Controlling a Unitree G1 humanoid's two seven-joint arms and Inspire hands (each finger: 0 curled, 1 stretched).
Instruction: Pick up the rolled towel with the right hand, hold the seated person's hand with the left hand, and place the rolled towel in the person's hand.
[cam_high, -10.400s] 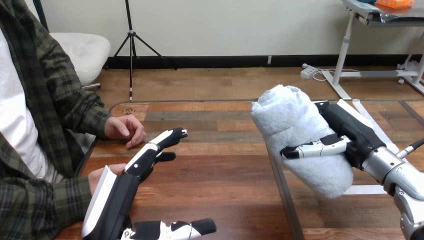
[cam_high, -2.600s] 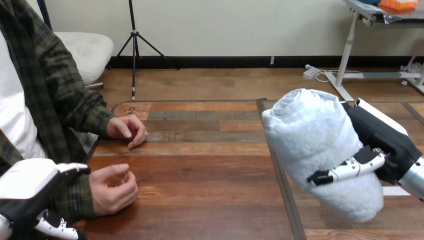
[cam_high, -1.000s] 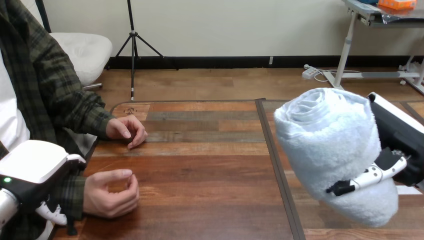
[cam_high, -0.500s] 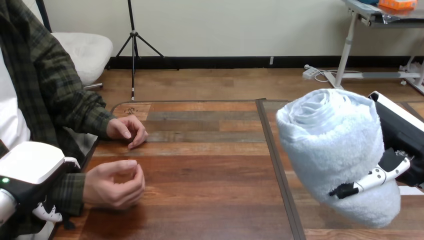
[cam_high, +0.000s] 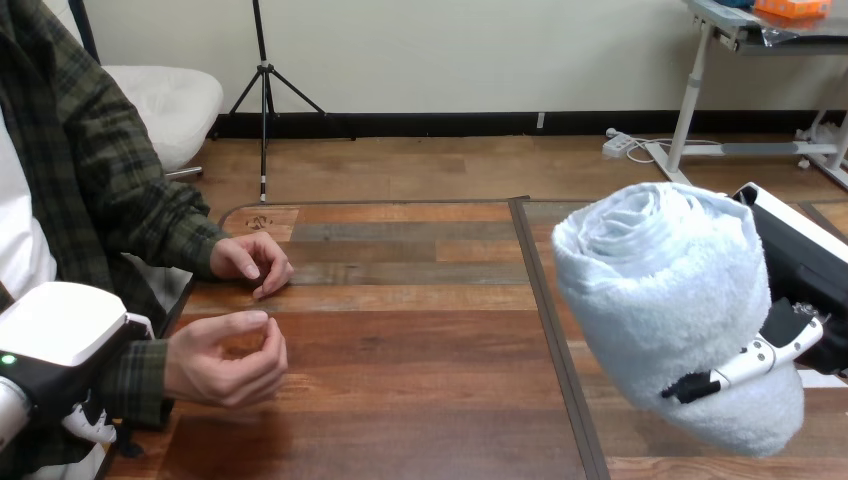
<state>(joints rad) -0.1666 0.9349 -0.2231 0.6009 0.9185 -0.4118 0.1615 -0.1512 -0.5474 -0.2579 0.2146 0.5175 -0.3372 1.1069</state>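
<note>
The robot's left hand (cam_high: 55, 345) lies over the sleeve just behind the person's nearer hand (cam_high: 225, 357), which is loosely cupped on the wooden surface (cam_high: 420, 340); whether it grips cannot be told. Well to the right, above the surface, the right hand (cam_high: 805, 270) has its fingers (cam_high: 745, 362) curled round the fluffy white rolled towel (cam_high: 660, 290). The towel's long axis is tilted, spiral end up and away, so it likely must cross leftward.

Bare table (cam_high: 420, 350) lies open between the rolled towel (cam_high: 670, 300) and the person's near hand (cam_high: 225, 355).
</note>
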